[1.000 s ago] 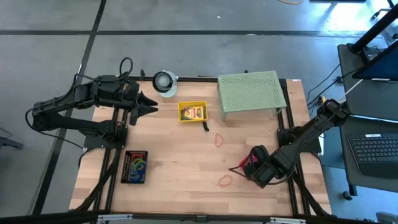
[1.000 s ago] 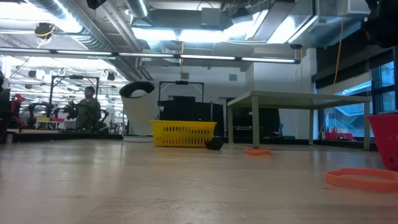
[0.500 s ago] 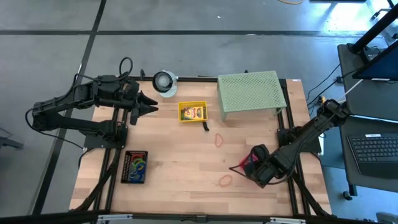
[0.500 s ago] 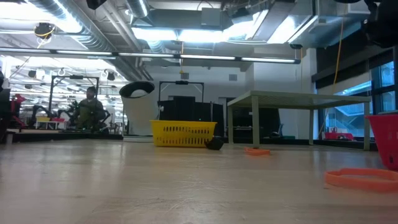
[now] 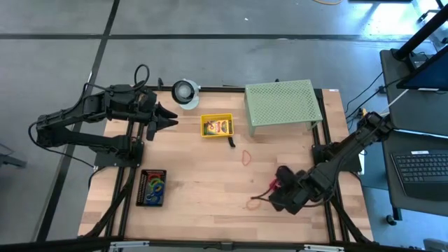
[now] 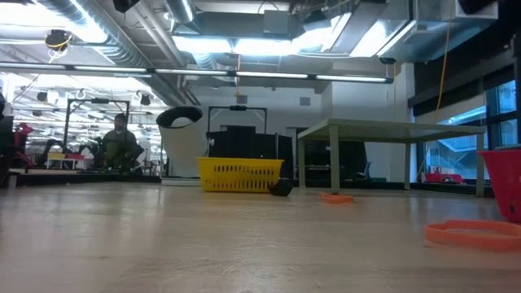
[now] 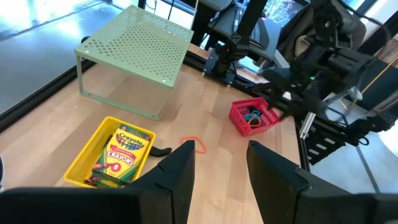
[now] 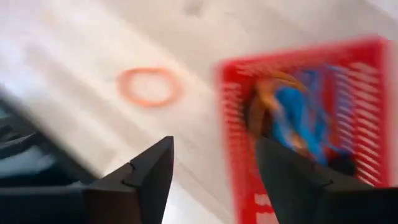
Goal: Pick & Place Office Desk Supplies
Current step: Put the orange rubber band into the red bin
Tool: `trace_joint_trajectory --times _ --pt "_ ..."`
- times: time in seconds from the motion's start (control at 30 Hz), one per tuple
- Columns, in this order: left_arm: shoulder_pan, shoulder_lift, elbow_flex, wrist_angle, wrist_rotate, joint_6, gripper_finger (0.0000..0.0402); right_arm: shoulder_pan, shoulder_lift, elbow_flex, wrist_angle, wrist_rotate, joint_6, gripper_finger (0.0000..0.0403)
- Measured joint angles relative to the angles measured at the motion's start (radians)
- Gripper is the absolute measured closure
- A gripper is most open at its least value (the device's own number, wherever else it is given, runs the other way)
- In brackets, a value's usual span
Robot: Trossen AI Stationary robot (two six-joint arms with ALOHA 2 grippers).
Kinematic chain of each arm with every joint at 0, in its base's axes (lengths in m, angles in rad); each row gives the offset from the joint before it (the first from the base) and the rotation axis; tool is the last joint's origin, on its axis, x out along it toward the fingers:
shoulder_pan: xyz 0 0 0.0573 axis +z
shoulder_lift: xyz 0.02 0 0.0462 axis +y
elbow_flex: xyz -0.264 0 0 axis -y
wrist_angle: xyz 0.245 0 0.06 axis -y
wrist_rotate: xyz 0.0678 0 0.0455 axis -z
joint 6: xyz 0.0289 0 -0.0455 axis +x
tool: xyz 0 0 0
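On the wooden table [image 5: 203, 175], largest first: pale green stand [image 5: 280, 103] at the far edge, upright on its legs. Left arm [image 5: 84, 126] over the far left corner, left gripper [image 5: 166, 119] above the wood beside the bin, fingers spread with nothing between them. Right arm [image 5: 343, 150] reaching in from the right side, right gripper [image 5: 264, 201] low near the front edge, fingers [image 8: 146, 171] parted and empty, aimed at an orange band [image 5: 253, 204] lying flat just ahead, apart from it. Black tray [image 5: 142, 189] near the front left, coloured bands [image 5: 155, 183] inside. Yellow bin [image 5: 205, 126] left of the stand, crayon box [image 7: 121, 152] lying flat in it. Red basket [image 7: 268, 117] just beside the right gripper, holding blue and orange bits [image 8: 292, 118] too blurred to name. White desk lamp at the far edge, between left gripper and stand. Second orange band [image 5: 248, 156] on bare wood mid-table, well apart from both grippers. Black clip [image 5: 232, 143] on the wood just in front of the bin.
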Motion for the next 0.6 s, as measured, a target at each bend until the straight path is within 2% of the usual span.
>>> trace_joint_trajectory --times 0.13,0.23,0.4,0.47,0.6 --pt "0.0 0.0 0.0 0.0 -0.007 0.0 0.0261 -0.049 0.018 0.054 0.074 0.041 -0.233 0.0197" --pt "0.0 0.0 0.0 0.0 -0.008 0.01 0.0261 -0.096 0.048 0.09 0.129 0.064 -0.471 0.0217" --pt "0.0 0.004 0.0 0.0 -0.017 0.017 0.0261 -0.167 0.143 0.13 0.232 -0.025 -0.918 0.025" --pt "0.0 0.008 0.0 0.0 -0.018 0.012 0.0261 -0.189 0.181 0.138 0.233 -0.061 -1.023 0.026" --pt "0.0 0.012 0.0 -0.012 -0.018 -0.002 0.0261 -0.22 0.249 0.14 0.231 -0.128 -1.112 0.0268"
